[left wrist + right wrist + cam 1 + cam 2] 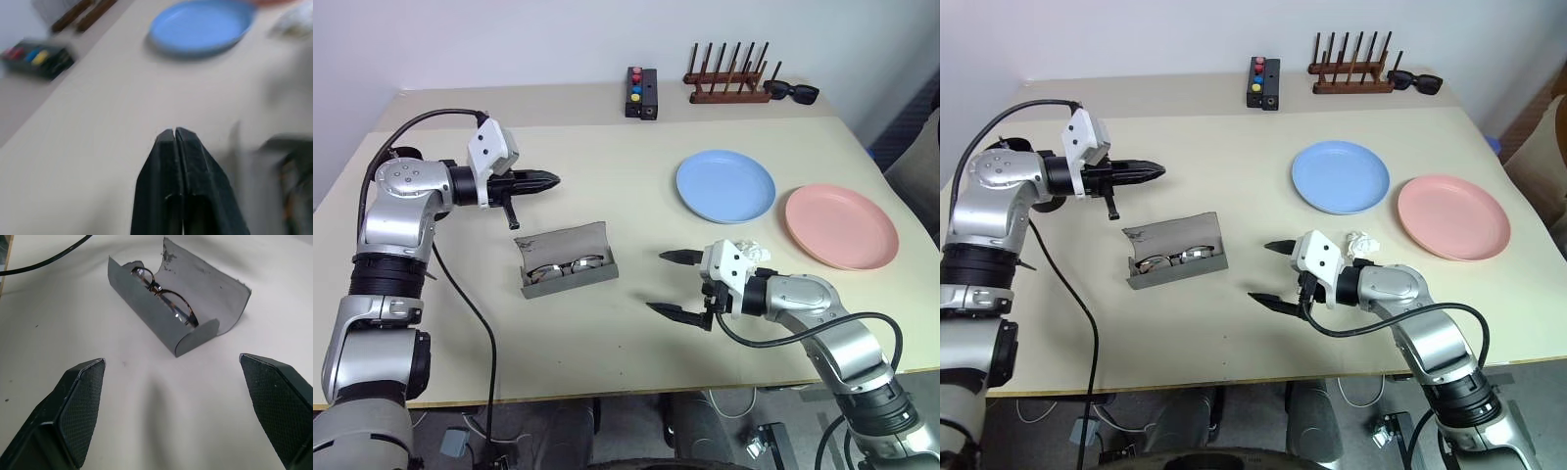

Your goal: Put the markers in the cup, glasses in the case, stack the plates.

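With the glasses (166, 298) lying in the case (568, 264), its lid up, the wide-open, empty right gripper (674, 285) faces it — nearer than the shut, empty left gripper (548, 180).

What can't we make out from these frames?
- Case in the left wrist view: cut off by the frame edge and motion-blurred.
- Crumpled white thing, head views: partly behind the right gripper housing; identity unclear.
- Button box, head views: too small to read.
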Robot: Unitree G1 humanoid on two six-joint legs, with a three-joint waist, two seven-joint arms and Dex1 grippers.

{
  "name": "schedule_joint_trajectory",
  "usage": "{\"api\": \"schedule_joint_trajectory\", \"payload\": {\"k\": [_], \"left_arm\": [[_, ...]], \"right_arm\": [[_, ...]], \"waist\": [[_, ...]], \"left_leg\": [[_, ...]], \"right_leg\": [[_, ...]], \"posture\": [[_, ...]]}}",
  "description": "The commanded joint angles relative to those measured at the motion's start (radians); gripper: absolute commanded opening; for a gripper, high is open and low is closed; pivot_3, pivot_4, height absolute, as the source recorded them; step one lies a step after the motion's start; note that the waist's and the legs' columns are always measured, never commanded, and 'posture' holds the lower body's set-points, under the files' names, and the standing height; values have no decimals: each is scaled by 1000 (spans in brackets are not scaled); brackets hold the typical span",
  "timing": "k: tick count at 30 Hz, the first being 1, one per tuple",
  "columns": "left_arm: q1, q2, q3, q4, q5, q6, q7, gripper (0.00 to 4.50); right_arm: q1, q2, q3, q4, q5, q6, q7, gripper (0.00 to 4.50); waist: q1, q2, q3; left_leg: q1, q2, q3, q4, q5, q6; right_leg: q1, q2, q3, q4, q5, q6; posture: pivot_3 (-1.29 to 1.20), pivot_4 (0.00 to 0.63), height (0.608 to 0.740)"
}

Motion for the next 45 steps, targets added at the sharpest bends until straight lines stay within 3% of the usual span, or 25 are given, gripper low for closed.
{"api": "schedule_joint_trajectory", "payload": {"k": [1, 6, 16, 24, 29, 38, 45], "left_arm": [[37, 8, -23, 13, 53, -62, 14, 31], [137, 6, -72, -75, 61, -55, -47, 31], [270, 36, -69, -378, -65, 120, -165, 31], [343, 49, -102, -418, -16, 102, -133, 31], [343, 33, -75, -419, -52, 108, -106, 31], [304, -1, 85, -472, -219, 192, -39, 31], [428, -10, 93, -710, -311, 277, -8, 31]], "right_arm": [[-14, 3, -4, -21, 3, -13, 0, 4500], [-26, 5, 0, -16, 3, -14, 0, 4500], [-28, 3, 0, -20, 5, -11, -4, 4500], [-42, 7, 4, -9, 5, -13, -2, 4500], [-46, 5, 3, -5, 4, -15, 0, 4500], [-82, -17, -58, 39, -23, -49, -32, 4500], [-158, -60, -114, 217, -162, -110, -136, 4500]], "waist": [[2, 0, 0], [4, 0, 0], [-2, 0, 0], [3, 0, 0], [3, 0, 0], [1, 0, 0], [2, 0, 0]], "left_leg": [[0, 0, 0, 0, 0, 0], [-1, 0, 0, 0, 0, 0], [0, 0, 0, 0, 0, 0], [0, 0, 0, 0, 0, 0], [0, 0, 0, 0, 0, 0], [0, 0, 0, 0, 0, 0], [0, 0, 1, 0, 0, 0]], "right_leg": [[0, 0, 0, 0, 0, 0], [0, 0, 0, 0, 0, 0], [0, 0, 0, 0, 0, 0], [0, 0, 0, 0, 0, -1], [0, 0, 0, 0, 0, -1], [0, 0, 0, 0, 0, 0], [0, -1, 1, -1, 0, -1]], "posture": [[0, 150, 734], [0, 150, 734], [0, 150, 734], [0, 150, 734], [0, 150, 734], [0, 150, 734], [0, 150, 734]]}}
